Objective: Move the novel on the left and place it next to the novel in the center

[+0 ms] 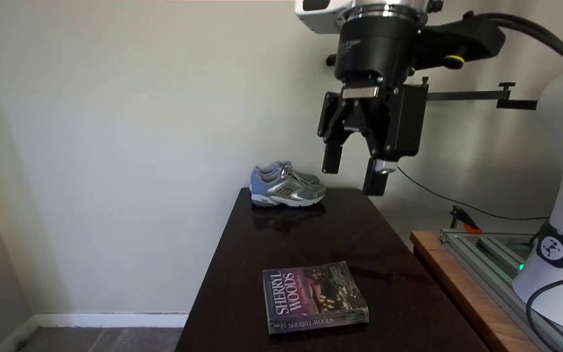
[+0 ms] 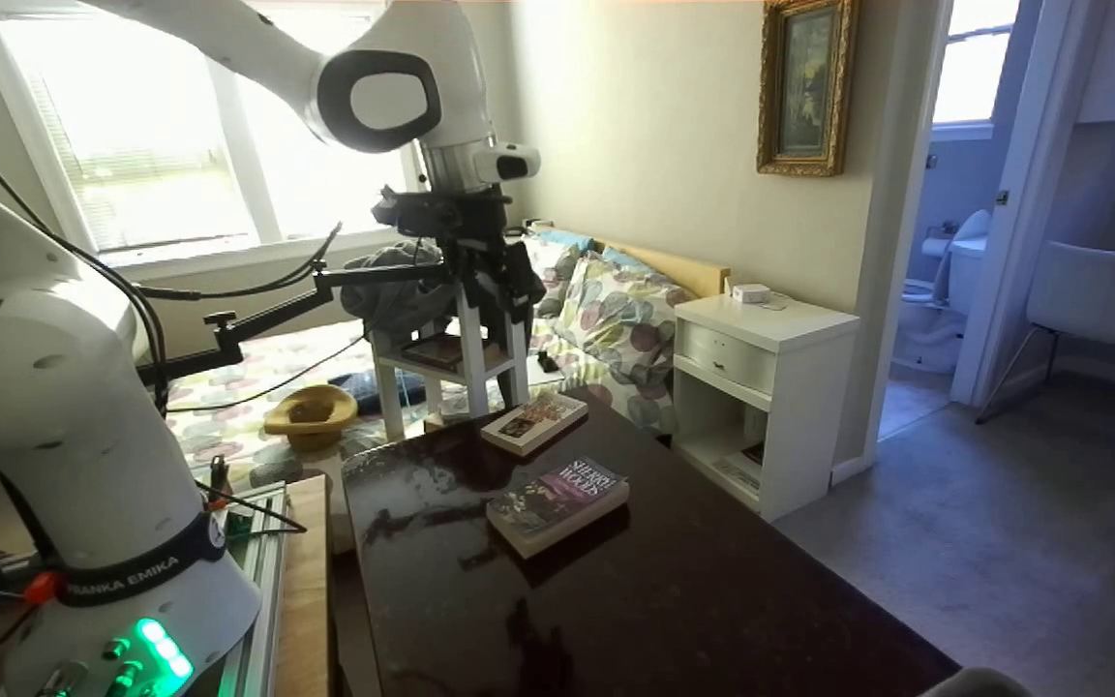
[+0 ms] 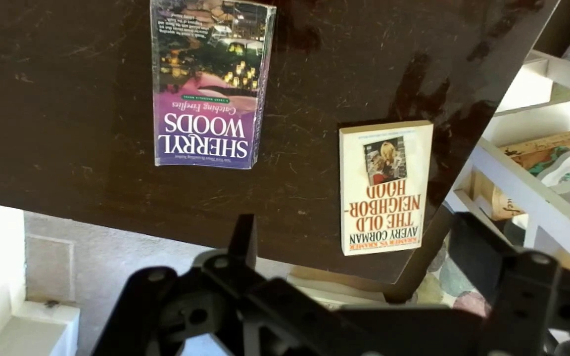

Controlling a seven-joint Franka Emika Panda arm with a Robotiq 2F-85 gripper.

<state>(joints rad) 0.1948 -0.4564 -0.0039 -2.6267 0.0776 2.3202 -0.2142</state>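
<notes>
"SHERRYL WOODS" on purple novel [image 3: 208, 91], "THE OLD NEIGHBORHOOD" on cream novel [image 3: 385, 190], "FRANKA EMIKA" on arm [image 2: 64, 387]

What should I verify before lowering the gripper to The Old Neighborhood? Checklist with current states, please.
1. Gripper open, holding nothing: ok, as an exterior view shows.
2. The Old Neighborhood flat, front cover up: ok.
3. The Old Neighborhood fully on the table: cannot tell; in the wrist view a corner lies right by the edge.
4. Sherryl Woods novel not touching The Old Neighborhood: ok; they lie apart.
5. Gripper at grasp height: not ok; it hangs well above the table.
6. Gripper centred over The Old Neighborhood: cannot tell.
</notes>
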